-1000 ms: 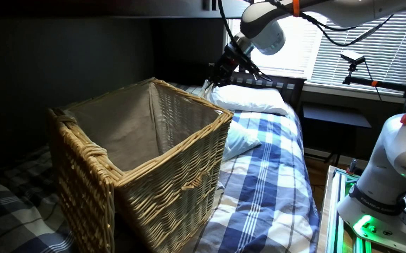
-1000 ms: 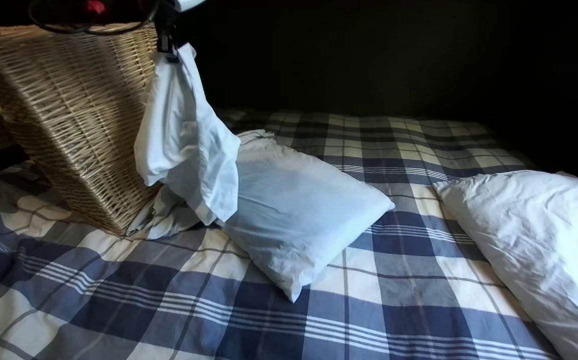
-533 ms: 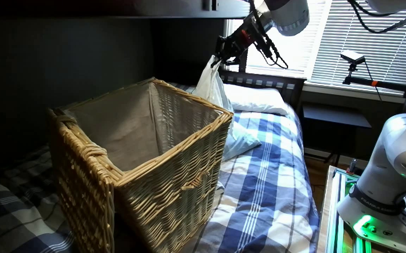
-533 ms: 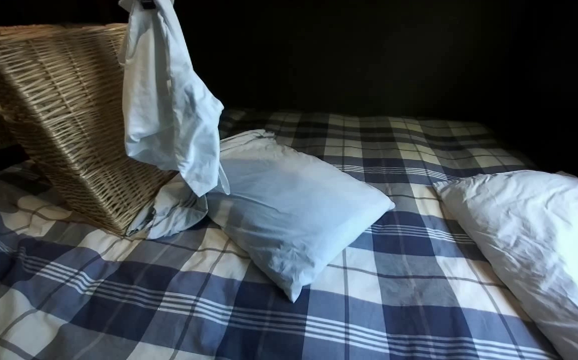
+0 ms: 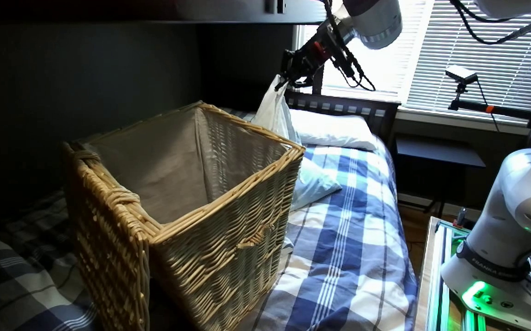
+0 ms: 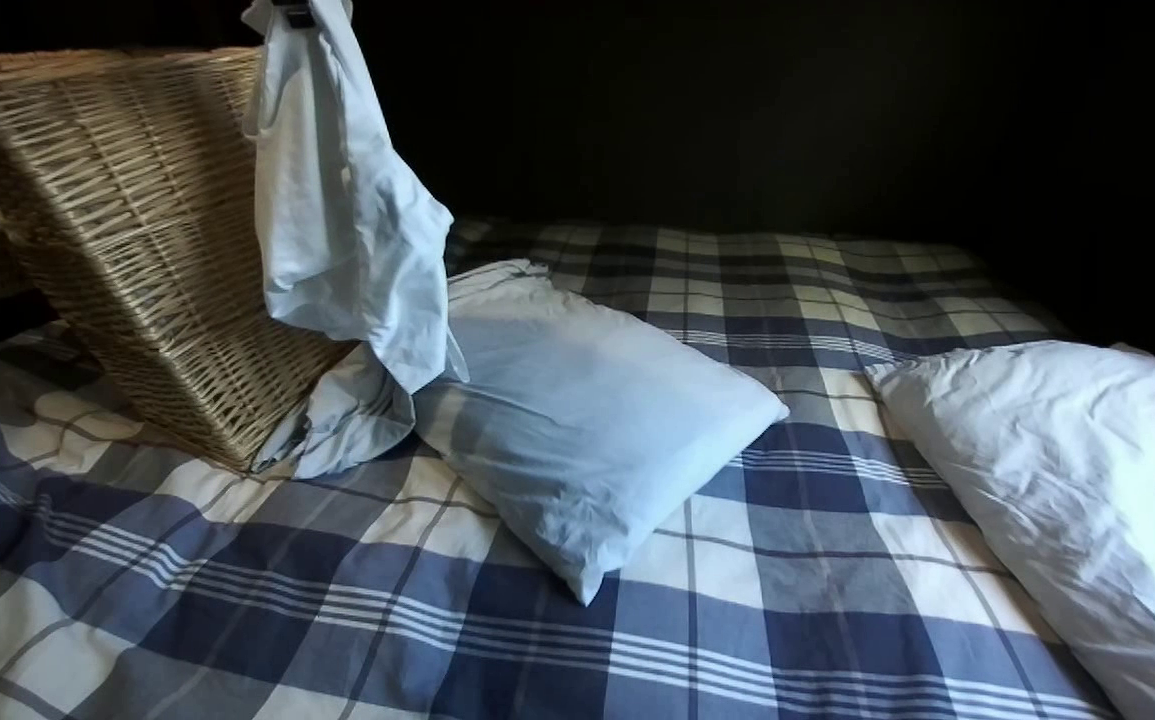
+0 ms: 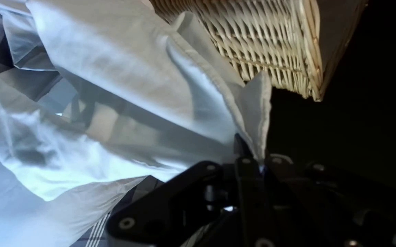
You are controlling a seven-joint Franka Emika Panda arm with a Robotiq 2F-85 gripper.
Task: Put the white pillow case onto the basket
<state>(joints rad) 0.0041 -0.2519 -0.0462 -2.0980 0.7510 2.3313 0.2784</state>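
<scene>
Pillow case [image 6: 352,230], off-white and limp, hangs in the upper left of an exterior view, beside the wicker basket [image 6: 137,180], not yet over its rim [image 5: 228,195]. The gripper [image 7: 258,154] pinches the cloth's hemmed edge [image 7: 264,113]. It should handle light, soft and unbreakable; that gathered hem seems a sound hold, though the loose bottom may snag.
</scene>
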